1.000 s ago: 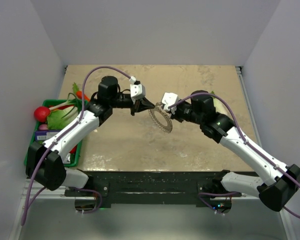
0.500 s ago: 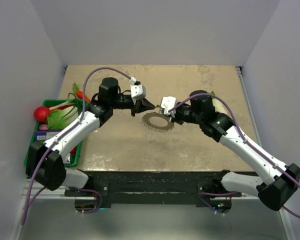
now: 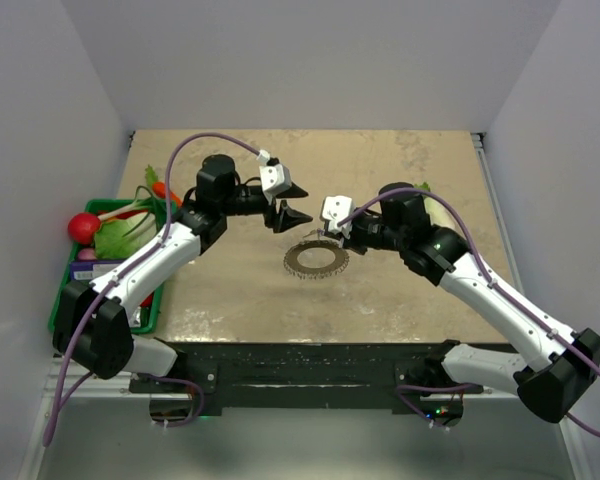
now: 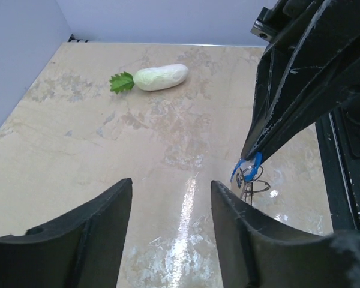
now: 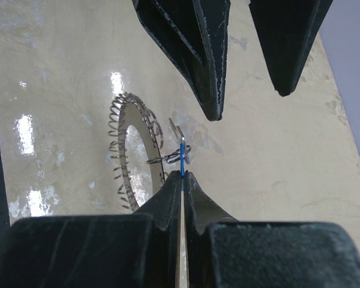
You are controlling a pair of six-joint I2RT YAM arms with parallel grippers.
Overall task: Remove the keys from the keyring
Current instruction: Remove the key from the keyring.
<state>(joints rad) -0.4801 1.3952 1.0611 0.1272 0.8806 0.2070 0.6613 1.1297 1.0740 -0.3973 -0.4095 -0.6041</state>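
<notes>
My right gripper (image 5: 182, 176) is shut on the blue head of the small key (image 5: 182, 169), high above the table. Small split rings (image 5: 175, 154) link the key to the keyring (image 5: 132, 150), a wide grey coiled loop. From above, the keyring (image 3: 316, 260) hangs in the air just under my right gripper (image 3: 326, 233). My left gripper (image 3: 298, 204) hovers open just left of it with nothing between its fingers. In the left wrist view my left gripper (image 4: 171, 183) faces the key (image 4: 247, 170), which hangs from the right fingertips (image 4: 258, 144).
A white radish with green leaves (image 4: 159, 77) lies far out on the table. A green tray (image 3: 152, 318) of vegetables sits at the left edge, a red ball (image 3: 82, 227) in it. White walls close in the table on three sides.
My left gripper has opened and let go of the keyring. The loop has dropped from hanging tilted between the grippers to hanging just under my right gripper. My right gripper has kept its grip.
</notes>
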